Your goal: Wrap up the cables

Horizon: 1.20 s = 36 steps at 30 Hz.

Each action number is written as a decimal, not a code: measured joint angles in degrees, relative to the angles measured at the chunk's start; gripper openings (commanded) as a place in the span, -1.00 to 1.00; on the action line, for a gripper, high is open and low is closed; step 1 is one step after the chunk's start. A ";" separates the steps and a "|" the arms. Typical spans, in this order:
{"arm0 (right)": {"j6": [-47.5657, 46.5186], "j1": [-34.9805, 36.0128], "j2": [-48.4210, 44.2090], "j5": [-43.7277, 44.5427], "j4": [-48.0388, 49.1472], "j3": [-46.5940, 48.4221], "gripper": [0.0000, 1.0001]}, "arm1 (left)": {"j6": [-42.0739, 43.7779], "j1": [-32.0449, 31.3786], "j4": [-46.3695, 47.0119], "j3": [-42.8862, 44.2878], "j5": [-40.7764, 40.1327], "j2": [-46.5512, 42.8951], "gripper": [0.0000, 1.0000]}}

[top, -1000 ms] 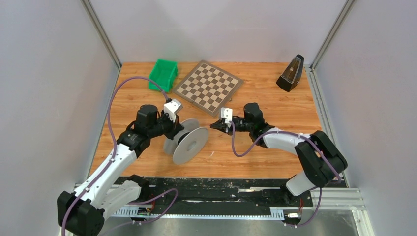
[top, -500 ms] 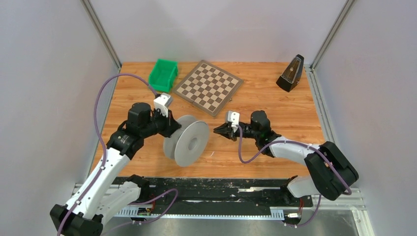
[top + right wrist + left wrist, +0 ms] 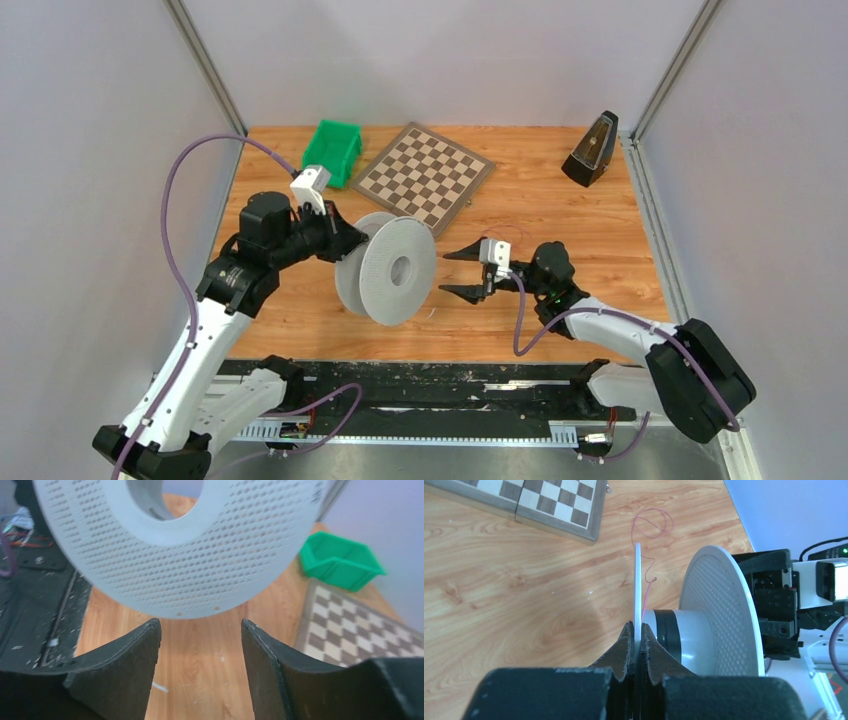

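Note:
A white perforated spool (image 3: 392, 270) is held on edge above the table, its flat faces turned left and right. My left gripper (image 3: 345, 240) is shut on its left flange; in the left wrist view the fingers (image 3: 636, 630) pinch that thin flange (image 3: 638, 590) beside the hub (image 3: 684, 640). A thin red cable (image 3: 651, 522) lies looped on the wood and runs up to the hub. My right gripper (image 3: 444, 273) stands open just right of the spool, with nothing between its fingers. From the right wrist the spool's face (image 3: 175, 555) fills the view above the spread fingers (image 3: 200, 625).
At the back of the table stand a green bin (image 3: 333, 150), a chessboard (image 3: 425, 178) and a dark metronome (image 3: 592, 150). A black rail (image 3: 430, 385) runs along the near edge. Grey walls close in both sides.
My right gripper has opened and drawn back to the right and nearer. My left arm has raised the spool higher.

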 measured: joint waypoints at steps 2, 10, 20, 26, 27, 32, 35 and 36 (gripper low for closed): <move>0.07 0.00 -1.57 2.34 1.31 0.00 0.28 | -1.51 0.00 -1.64 1.40 0.02 0.76 -1.00; -0.83 0.00 -2.54 7.89 4.24 -0.33 0.31 | -4.83 0.00 -2.97 3.08 -0.98 -2.54 -1.00; -1.22 0.17 11.80 8.57 9.64 -0.26 0.32 | -6.54 0.00 -0.76 2.49 -0.15 -10.19 -1.00; 0.57 0.63 19.50 8.02 14.69 1.62 0.27 | -7.39 -0.02 1.07 0.31 0.44 -13.05 -1.00; 1.11 1.07 20.79 7.85 15.45 2.84 0.22 | -7.41 0.00 1.09 0.26 0.42 -13.29 -1.00; 4.61 4.90 27.69 6.93 23.15 6.49 -0.08 | -8.66 0.00 3.45 0.26 0.42 -14.01 -1.00; 9.79 7.04 33.22 5.20 30.58 6.21 -0.17 | -9.92 -0.02 5.60 0.26 -0.13 -13.92 -1.00; 11.85 7.45 34.49 4.63 32.59 5.57 -0.17 | -10.27 -0.02 6.10 0.44 -0.68 -13.70 -1.00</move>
